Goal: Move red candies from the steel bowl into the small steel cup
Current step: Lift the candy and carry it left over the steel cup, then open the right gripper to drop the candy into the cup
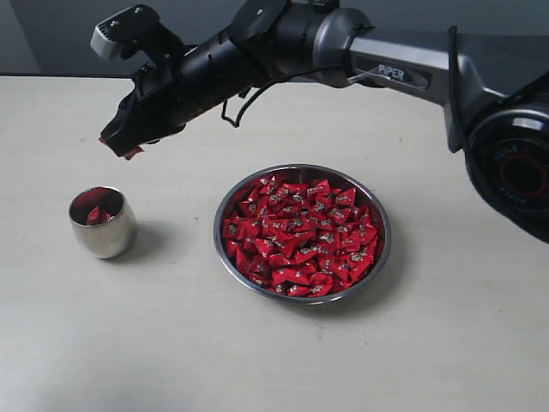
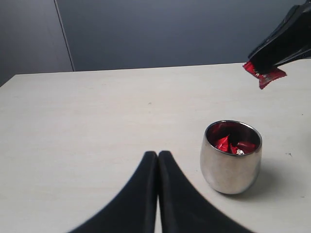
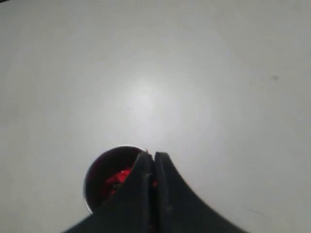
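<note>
The steel bowl (image 1: 225,209) sits mid-table, heaped with red candies (image 1: 300,236). The small steel cup (image 1: 105,233) stands to its left with a few red candies (image 2: 232,144) inside. My right gripper (image 1: 120,148) has reached across to the left and hangs above and slightly behind the cup, shut on one red candy (image 2: 265,75) whose wrapper pokes out from the tips. In the right wrist view the cup (image 3: 93,174) lies just below the right gripper (image 3: 151,156). My left gripper (image 2: 158,154) is shut with nothing in it, high over the table to the left of the cup (image 2: 231,162).
The pale table (image 1: 283,360) stretches around the bowl and cup. The right arm (image 1: 395,60) spans the back of the scene from right to left. A dark wall (image 2: 160,34) lies behind the table's far edge.
</note>
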Motion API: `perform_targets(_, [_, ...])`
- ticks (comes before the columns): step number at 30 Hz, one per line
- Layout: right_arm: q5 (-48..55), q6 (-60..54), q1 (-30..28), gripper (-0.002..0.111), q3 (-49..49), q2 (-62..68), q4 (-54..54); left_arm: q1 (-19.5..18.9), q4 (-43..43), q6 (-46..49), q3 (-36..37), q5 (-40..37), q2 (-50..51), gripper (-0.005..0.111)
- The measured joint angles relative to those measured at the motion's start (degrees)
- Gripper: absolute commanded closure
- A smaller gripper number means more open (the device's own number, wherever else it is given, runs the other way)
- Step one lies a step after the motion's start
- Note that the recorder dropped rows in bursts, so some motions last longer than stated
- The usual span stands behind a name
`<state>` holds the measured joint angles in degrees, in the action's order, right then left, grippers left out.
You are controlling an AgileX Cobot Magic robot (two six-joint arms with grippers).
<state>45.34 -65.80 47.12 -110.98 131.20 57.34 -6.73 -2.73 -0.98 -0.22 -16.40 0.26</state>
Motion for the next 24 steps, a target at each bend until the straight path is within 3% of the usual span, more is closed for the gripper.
perform_targets(24, [1.5, -5.9, 4.0, 0.109, -2.2, 3.4, -0.5, 0.0, 0.0, 0.0, 0.0, 0.0, 0.0, 0.106])
